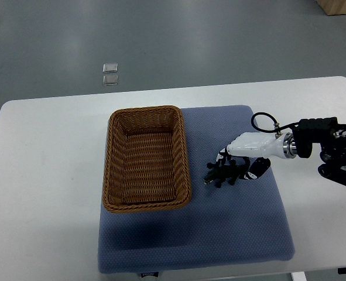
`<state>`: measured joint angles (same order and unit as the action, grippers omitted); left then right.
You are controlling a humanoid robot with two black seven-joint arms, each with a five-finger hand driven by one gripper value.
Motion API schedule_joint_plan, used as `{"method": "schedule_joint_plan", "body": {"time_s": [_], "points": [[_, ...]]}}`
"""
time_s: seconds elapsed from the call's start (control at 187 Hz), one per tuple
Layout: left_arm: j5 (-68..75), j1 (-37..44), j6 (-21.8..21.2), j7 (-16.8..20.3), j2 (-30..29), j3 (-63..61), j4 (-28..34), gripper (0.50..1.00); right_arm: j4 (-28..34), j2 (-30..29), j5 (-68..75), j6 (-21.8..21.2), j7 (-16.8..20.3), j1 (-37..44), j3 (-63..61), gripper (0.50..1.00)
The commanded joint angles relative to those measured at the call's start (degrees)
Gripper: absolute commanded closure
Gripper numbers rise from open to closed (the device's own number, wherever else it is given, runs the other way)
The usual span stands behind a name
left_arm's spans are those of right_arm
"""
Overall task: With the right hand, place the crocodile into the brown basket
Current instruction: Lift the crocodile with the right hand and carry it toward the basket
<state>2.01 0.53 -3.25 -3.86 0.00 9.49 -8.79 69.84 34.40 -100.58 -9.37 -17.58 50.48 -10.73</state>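
A small dark crocodile toy (219, 175) lies on the blue mat (231, 228), to the right of the brown wicker basket (147, 202). My right hand (236, 165) reaches in from the right edge and sits over the crocodile's right end, white palm up top and dark fingers curled down around the toy. The crocodile still rests on the mat, and part of it is hidden under the fingers. The basket holds nothing. My left hand does not show.
The blue mat lies on a white table (44, 175). Grey floor lies beyond the table's far edge, with two small clear tiles (110, 74) on it. A wooden box corner (339, 6) shows at the top right.
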Motion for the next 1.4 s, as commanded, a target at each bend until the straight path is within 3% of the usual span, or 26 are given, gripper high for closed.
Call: {"method": "schedule_joint_plan", "body": {"time_s": [0.0,0.155,0.304,1.393], "points": [[0.0,0.0,0.0,0.0,0.0,0.0,0.0,0.500,0.0,0.0,-0.1,-0.1,0.0,-0.1,0.1,0.836],[0.0,0.0,0.0,0.0,0.0,0.0,0.0,0.500,-0.1,-0.1,-0.1,-0.2,0.0,-0.3,0.1,0.850],[0.0,0.0,0.0,0.0,0.0,0.0,0.0,0.500,0.0,0.1,-0.1,-0.4,0.0,-0.3,0.1,1.000],[0.0,0.0,0.0,0.0,0.0,0.0,0.0,0.500,-1.5,1.6,1.3,-0.5,-0.1,1.0,-4.8,1.000]]}}
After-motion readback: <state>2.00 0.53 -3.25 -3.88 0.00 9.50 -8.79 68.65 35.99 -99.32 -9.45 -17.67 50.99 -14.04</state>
